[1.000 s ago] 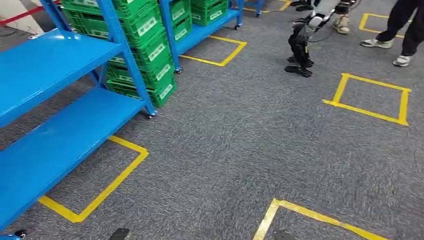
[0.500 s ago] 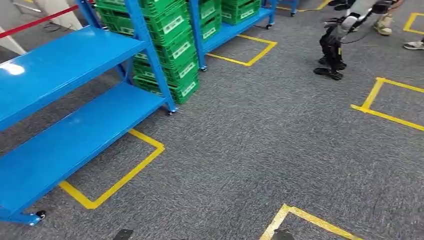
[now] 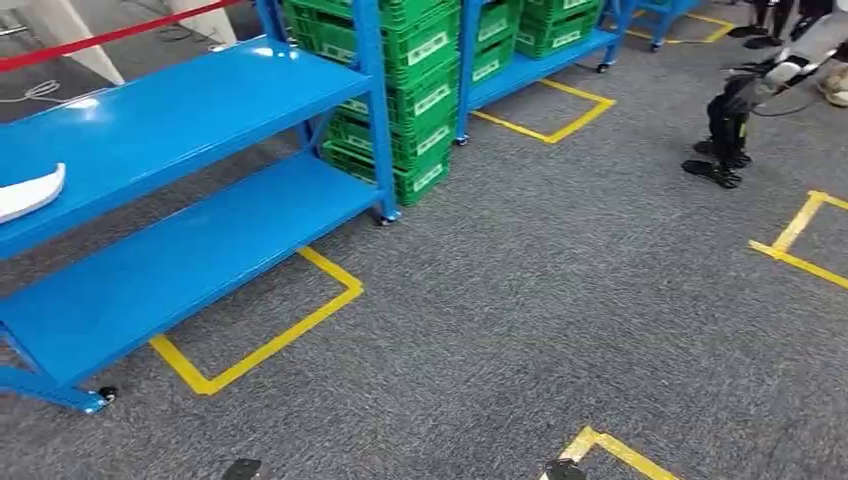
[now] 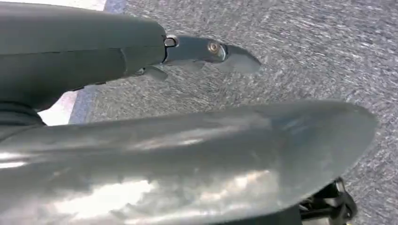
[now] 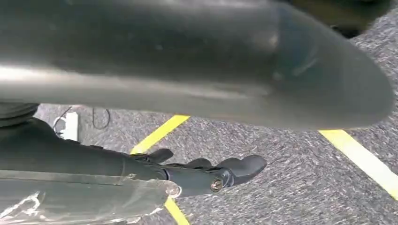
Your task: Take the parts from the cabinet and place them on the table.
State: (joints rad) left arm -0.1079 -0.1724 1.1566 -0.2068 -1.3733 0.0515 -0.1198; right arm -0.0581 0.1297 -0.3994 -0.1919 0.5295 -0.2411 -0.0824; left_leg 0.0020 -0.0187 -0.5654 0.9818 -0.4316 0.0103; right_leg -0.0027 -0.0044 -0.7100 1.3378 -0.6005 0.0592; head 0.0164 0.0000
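A blue cabinet (image 3: 200, 110) of open shelves stands at the left in the head view. A white curved part (image 3: 30, 190) lies on its upper shelf at the far left edge; the lower shelf (image 3: 190, 265) is bare. My left hand (image 4: 211, 50) hangs over grey carpet with its fingers stretched out and nothing in them. My right hand (image 5: 220, 174) also hangs by my side, fingers extended and holding nothing, above yellow floor tape (image 5: 356, 154).
Stacked green crates (image 3: 420, 90) fill the neighbouring blue racks behind the cabinet. Yellow tape squares (image 3: 270, 340) mark the grey carpet. Another robot's dark legs (image 3: 725, 135) stand at the upper right. A red barrier tape (image 3: 110, 35) runs behind the cabinet.
The camera has swung left, so the whole scene has slid right. The white part on the upper shelf has come into view at the left edge.
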